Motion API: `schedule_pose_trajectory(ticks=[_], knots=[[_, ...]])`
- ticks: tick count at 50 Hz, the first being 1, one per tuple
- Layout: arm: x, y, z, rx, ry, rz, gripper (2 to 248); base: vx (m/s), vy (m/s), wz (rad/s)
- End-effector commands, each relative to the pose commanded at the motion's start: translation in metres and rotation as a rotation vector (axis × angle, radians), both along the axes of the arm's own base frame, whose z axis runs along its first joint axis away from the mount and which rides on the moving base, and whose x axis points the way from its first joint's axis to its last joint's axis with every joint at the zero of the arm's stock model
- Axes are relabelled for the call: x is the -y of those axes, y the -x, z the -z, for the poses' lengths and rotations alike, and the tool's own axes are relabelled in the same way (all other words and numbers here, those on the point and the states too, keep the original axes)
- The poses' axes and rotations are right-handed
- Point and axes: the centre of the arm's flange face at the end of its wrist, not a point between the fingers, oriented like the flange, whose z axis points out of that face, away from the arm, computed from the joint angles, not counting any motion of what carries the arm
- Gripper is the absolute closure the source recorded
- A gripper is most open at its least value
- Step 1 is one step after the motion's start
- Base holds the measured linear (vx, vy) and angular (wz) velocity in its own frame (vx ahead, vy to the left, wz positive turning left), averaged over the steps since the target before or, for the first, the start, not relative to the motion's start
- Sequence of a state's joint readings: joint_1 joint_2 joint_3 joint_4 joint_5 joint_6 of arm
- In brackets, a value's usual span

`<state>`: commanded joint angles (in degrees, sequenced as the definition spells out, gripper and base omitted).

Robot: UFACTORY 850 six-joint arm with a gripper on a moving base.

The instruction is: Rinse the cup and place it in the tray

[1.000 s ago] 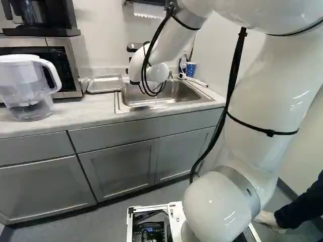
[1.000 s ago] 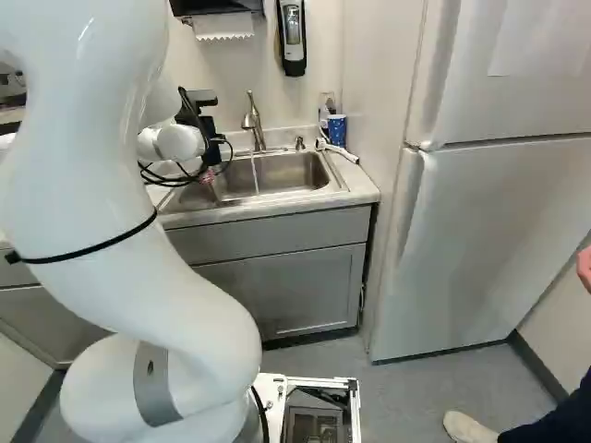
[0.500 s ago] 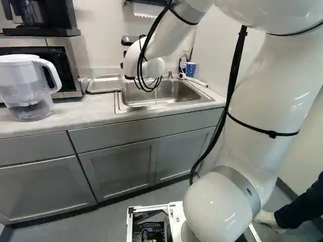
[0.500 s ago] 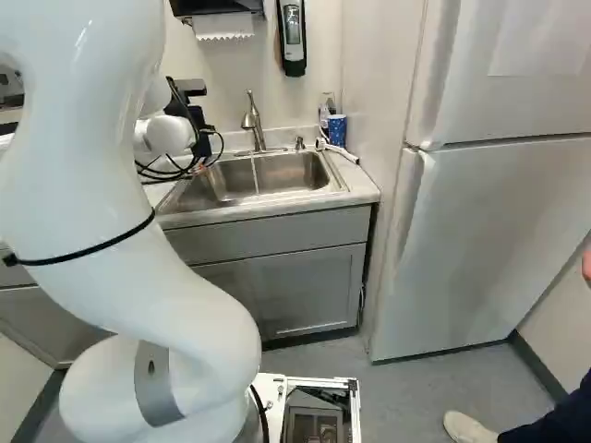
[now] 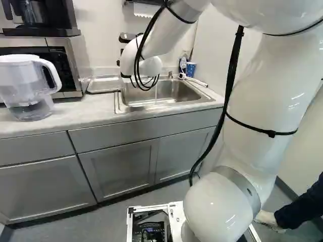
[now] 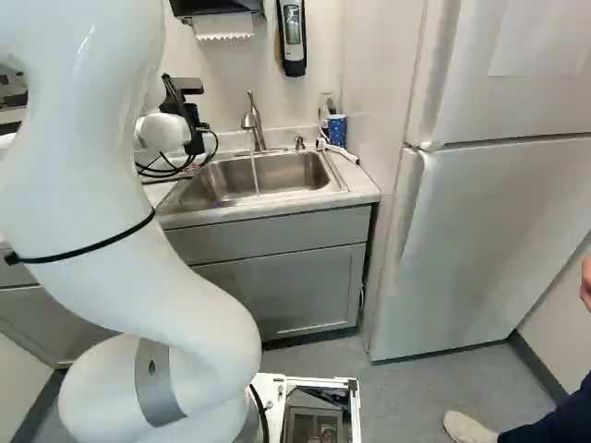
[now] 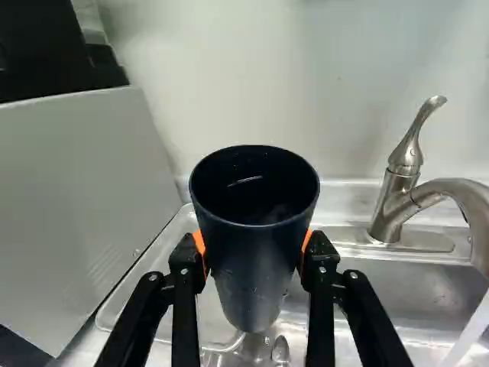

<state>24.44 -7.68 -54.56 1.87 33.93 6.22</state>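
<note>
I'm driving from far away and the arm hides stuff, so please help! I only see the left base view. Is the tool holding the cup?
Observer: Yes! In the wrist view, the tool is shut on the dark cup, with an orange pad on each side.
Operator: Cool! Is the cup upside down?
Observer: Nope, its open end faces up. I can see into it.
Operator: Is it under the faucet?
Observer: No, the wrist view shows the faucet off to one side of it.
</note>
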Motion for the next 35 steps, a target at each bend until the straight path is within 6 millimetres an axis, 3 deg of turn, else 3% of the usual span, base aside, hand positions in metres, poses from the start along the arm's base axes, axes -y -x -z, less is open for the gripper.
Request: schedule_pose_trajectory(ticks=[35], knots=[[0.0000, 0.0000, 0.0000, -0.143, -0.331, 0.059, 125, 0.000, 0.000, 0.000]])
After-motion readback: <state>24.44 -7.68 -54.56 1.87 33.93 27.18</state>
